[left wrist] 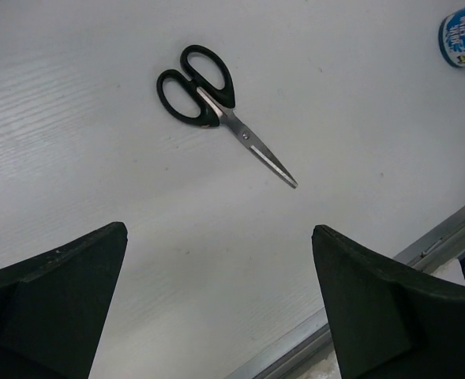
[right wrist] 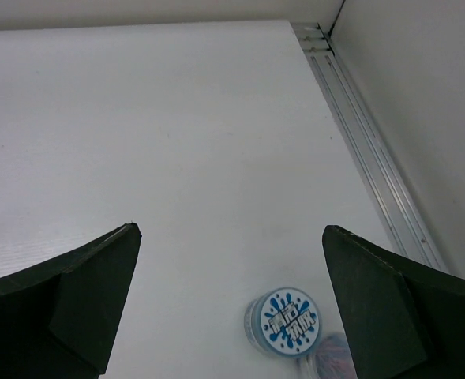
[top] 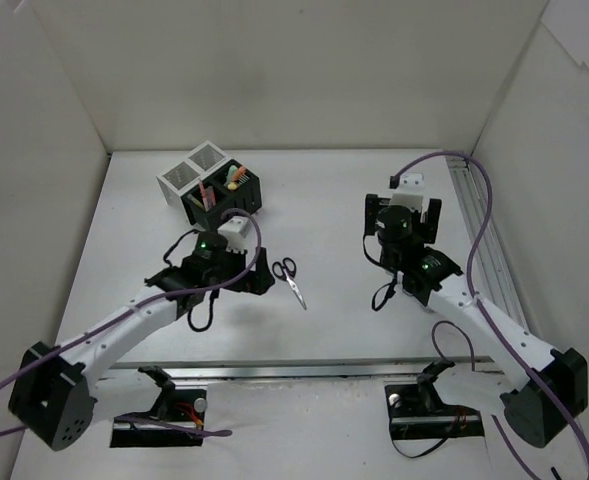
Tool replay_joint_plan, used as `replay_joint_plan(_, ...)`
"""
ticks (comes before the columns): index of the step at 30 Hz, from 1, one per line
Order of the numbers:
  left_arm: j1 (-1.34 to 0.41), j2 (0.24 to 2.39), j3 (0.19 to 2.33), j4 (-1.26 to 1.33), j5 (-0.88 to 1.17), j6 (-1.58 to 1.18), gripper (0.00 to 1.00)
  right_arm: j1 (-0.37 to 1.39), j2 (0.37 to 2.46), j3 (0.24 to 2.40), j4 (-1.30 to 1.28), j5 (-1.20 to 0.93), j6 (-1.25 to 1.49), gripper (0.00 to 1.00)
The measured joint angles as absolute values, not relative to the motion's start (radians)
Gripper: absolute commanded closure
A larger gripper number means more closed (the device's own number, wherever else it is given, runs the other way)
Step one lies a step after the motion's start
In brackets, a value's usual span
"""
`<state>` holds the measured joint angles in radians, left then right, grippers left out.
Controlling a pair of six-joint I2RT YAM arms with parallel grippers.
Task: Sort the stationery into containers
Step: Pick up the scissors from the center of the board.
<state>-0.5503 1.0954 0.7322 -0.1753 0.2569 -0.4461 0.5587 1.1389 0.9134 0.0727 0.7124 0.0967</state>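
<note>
White matte desk (top: 334, 200) with a faint linear grain, walled by plain white panels; a ribbed aluminium rail (top: 471, 225) runs along its right edge.

Two white-and-black arms reach in from the near edge, each trailing a purple cable.

Joined cluster of four square mesh containers (top: 211, 185), two white and two black, stands far left on the desk. Coloured pens and highlighters stick up out of the two black cups, while the top view is too small to tell them apart.

Left tool (left wrist: 219, 230): matte black wedge-shaped fingers spread wide, grasping nothing, hovering over bare desk just to the left of the scissors.

Right tool (right wrist: 230, 230): fingers likewise spread wide and unloaded, facing the far right corner.

Small scissors (top: 290, 280) with glossy black loop handles and closed steel blades lie flat on the desk between the arms, apart from the containers. In the top view the long axis runs diagonally, with the handles far-left and the tip pointing near-right.

Round blue-and-white printed disc (right wrist: 286, 320) appears only in the wrist views, and the top view does not show it.
</note>
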Motion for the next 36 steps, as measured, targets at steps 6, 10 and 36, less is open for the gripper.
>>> replay_joint_plan(6,-0.614,1.399,0.933,-0.182,0.124,-0.502,0.02,0.507,1.009,0.805,-0.008,0.695,0.203,0.02)
replay_joint_plan(10,-0.613,1.524,1.016,-0.214,0.043,-0.545,0.1,0.485,0.931,0.775,-0.049,0.693,0.237,0.02)
replay_joint_plan(36,-0.603,1.829,1.157,-0.25,-0.057,-0.653,0.55,0.445,0.916,0.759,-0.099,0.728,0.288,0.02)
